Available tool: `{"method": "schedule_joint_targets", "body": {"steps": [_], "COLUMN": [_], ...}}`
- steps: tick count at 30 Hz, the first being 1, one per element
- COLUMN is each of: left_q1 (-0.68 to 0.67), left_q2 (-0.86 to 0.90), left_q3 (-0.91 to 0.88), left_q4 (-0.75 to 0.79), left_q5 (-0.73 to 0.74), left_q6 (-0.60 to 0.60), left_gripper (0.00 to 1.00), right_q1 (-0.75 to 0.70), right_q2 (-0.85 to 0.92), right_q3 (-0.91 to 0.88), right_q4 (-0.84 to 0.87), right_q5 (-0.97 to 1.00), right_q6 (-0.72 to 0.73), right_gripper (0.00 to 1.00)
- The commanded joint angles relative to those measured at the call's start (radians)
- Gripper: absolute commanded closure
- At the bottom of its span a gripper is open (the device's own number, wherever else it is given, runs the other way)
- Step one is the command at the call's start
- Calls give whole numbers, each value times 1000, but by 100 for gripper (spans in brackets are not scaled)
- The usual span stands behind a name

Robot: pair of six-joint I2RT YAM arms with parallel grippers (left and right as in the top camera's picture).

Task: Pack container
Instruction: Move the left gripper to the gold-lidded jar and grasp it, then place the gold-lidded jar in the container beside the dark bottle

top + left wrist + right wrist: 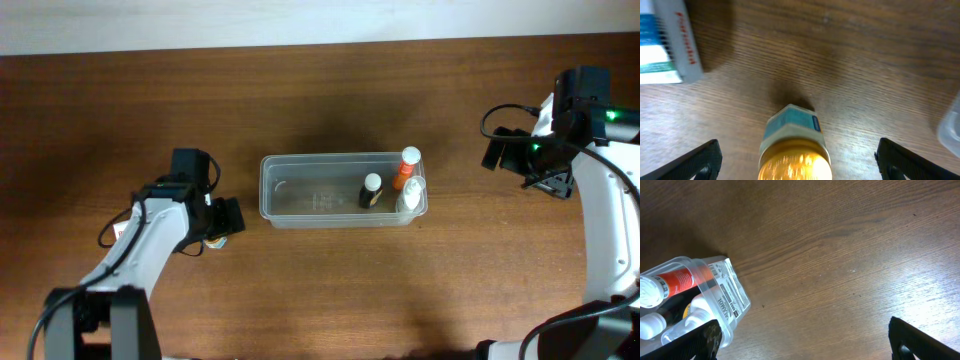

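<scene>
The clear plastic container (290,190) lies mid-table. At its right end stand an orange bottle with a white cap (406,168), a dark bottle with a white cap (371,190) and a white bottle (410,193). Its corner also shows in the right wrist view (722,297). My left gripper (226,222) is left of the container, open, its fingers wide on either side of a gold-capped bottle with a teal label (792,142), not touching it. A white, blue and red box (670,42) lies beyond. My right gripper (500,152) is open and empty, right of the container.
The brown wooden table (330,90) ends at a pale strip along the back. The container's edge shows at the far right of the left wrist view (951,127).
</scene>
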State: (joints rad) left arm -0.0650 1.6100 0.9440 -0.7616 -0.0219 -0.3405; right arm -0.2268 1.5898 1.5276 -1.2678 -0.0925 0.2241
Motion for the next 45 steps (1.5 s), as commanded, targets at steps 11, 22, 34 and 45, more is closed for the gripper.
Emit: {"method": "schedule_joint_targets", "body": {"steps": [11, 22, 34, 45], "left_q1": [3, 3, -95, -436], "left_q2": [43, 32, -162, -127], "left_q3": [-9, 4, 333, 399], "left_q4": [4, -3, -153, -34], "left_q5": [40, 45, 53, 50], "left_q6": [4, 4, -4, -43], "left_gripper": [48, 62, 70, 70], "right_q1": [-3, -3, -3, -3], "right_q2": [5, 5, 5, 5], "right_q3": [-3, -3, -3, -3], "right_q4": [0, 0, 0, 0], "right_q5": [-5, -5, -5, -5], "right_q6": [-10, -10, -10, -10], "right_gripper": [1, 1, 1, 1]}}
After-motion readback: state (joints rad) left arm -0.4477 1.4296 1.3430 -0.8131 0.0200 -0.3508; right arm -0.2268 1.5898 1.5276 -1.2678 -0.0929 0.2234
